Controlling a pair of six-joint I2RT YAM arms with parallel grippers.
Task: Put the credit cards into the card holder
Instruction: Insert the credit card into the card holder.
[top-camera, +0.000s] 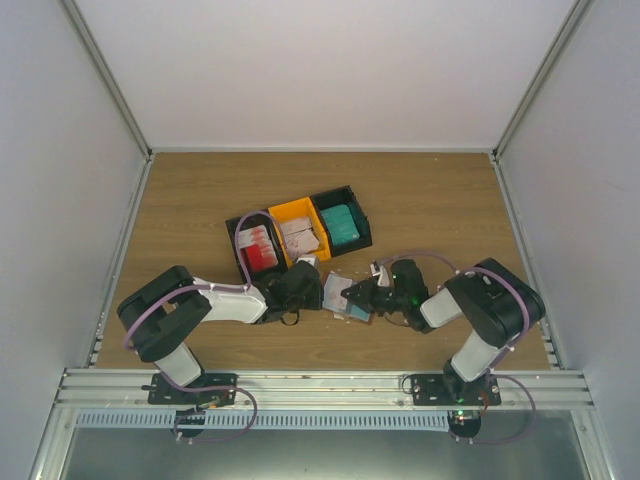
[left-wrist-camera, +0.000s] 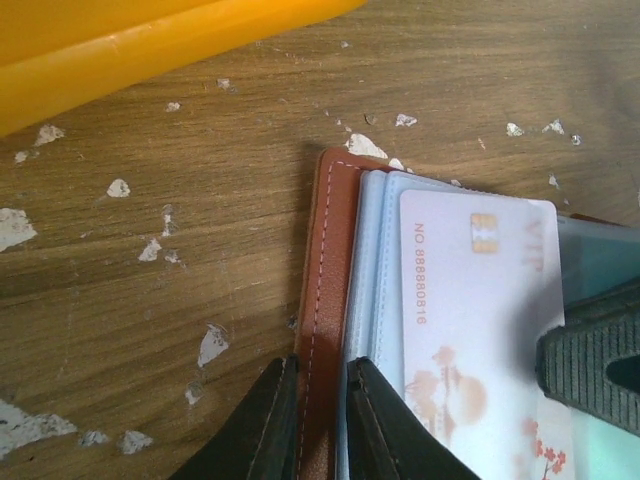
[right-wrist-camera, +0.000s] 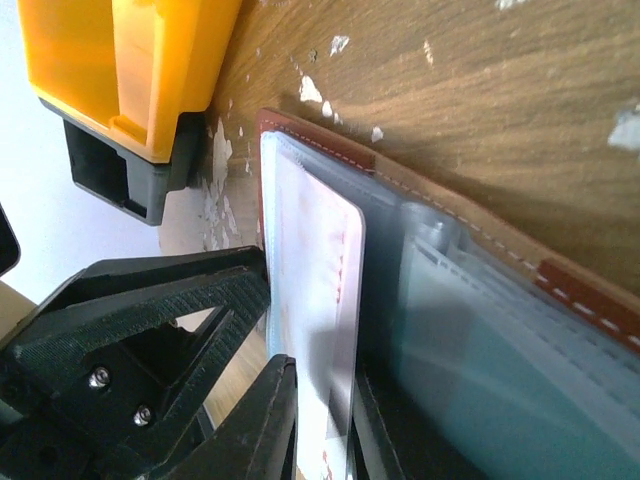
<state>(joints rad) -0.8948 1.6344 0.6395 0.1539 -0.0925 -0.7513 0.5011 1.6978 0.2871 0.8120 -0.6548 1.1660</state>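
The card holder lies open on the table between both grippers; its reddish-brown leather edge and clear sleeves show in the left wrist view. My left gripper is shut on that leather edge. My right gripper is shut on a white-pinkish credit card, which lies flat over the wallet's sleeves. The same card shows flat over the sleeves in the left wrist view, with my right gripper's finger beside it. Teal card surfaces show inside the sleeves.
Three bins stand just behind the wallet: a black one with red and white cards, an orange one with white-pinkish cards, a black one with teal cards. The orange bin is close to my left gripper. White scraps dot the wood.
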